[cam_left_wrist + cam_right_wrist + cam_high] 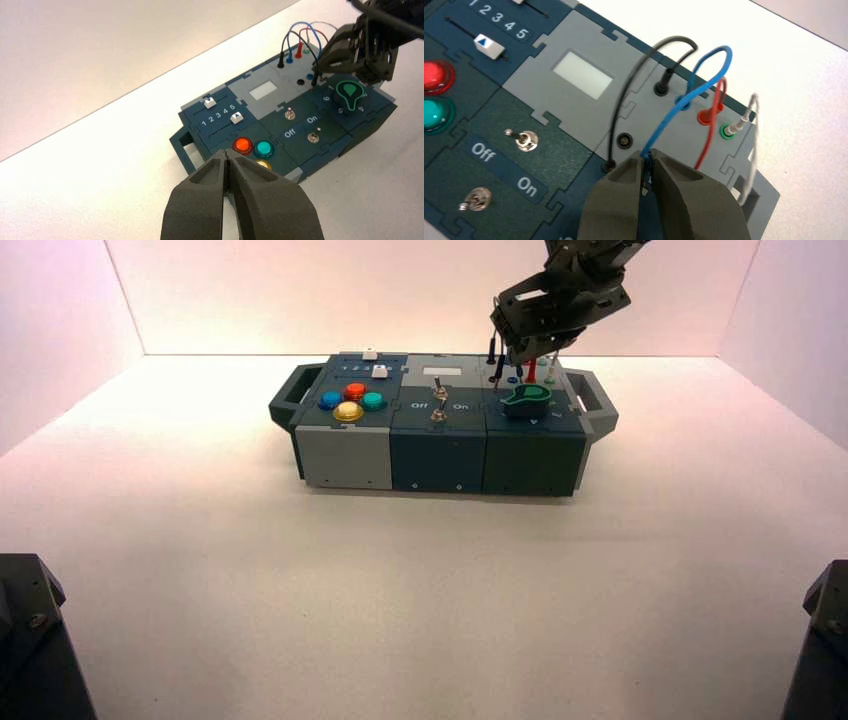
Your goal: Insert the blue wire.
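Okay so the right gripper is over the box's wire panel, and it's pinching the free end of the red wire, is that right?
Not the red one: the right wrist view shows the right gripper pinching the free end of the blue wire. It is over the box's wire panel, as you say.

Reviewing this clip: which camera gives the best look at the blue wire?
The right wrist view: the blue wire arches from its socket to the right gripper, which grips it. The left wrist view shows the loop smaller, its lower end close to that gripper; in the high view I can't pick it out reliably.
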`<action>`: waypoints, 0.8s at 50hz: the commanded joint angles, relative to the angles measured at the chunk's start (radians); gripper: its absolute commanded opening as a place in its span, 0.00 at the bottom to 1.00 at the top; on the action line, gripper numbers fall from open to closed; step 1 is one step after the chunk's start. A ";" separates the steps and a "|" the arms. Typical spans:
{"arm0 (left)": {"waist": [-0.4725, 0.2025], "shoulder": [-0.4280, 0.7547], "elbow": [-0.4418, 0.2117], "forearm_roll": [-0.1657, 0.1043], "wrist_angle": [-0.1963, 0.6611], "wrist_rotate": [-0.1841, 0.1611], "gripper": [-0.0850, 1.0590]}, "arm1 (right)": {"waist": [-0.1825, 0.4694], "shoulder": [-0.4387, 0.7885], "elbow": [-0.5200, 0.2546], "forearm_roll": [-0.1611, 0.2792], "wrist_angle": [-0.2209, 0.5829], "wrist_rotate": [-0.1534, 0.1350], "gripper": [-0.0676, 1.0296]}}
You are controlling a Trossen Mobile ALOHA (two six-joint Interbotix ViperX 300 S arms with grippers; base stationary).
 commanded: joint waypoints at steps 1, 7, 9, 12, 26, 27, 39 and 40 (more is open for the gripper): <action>-0.002 0.017 -0.015 -0.002 -0.014 -0.002 0.05 | -0.017 -0.003 0.011 -0.002 -0.078 -0.005 0.04; 0.000 0.031 -0.015 -0.002 -0.018 -0.002 0.05 | -0.014 0.008 0.021 -0.002 -0.121 -0.009 0.04; 0.000 0.034 -0.017 -0.002 -0.018 -0.002 0.05 | -0.012 0.009 0.021 -0.002 -0.124 -0.009 0.04; 0.002 0.035 -0.017 -0.002 -0.018 -0.002 0.05 | -0.012 0.005 0.023 -0.002 -0.132 -0.009 0.04; 0.003 0.035 -0.018 -0.002 -0.023 0.000 0.05 | -0.012 -0.018 0.037 0.003 -0.187 -0.009 0.04; 0.003 0.035 -0.018 -0.002 -0.025 0.000 0.05 | -0.012 -0.020 0.037 0.003 -0.187 -0.009 0.04; 0.008 0.048 -0.018 -0.002 -0.032 0.000 0.05 | -0.012 -0.040 0.058 0.006 -0.238 -0.006 0.04; 0.009 0.049 -0.018 -0.002 -0.034 0.000 0.05 | -0.012 -0.040 0.060 0.008 -0.245 -0.006 0.04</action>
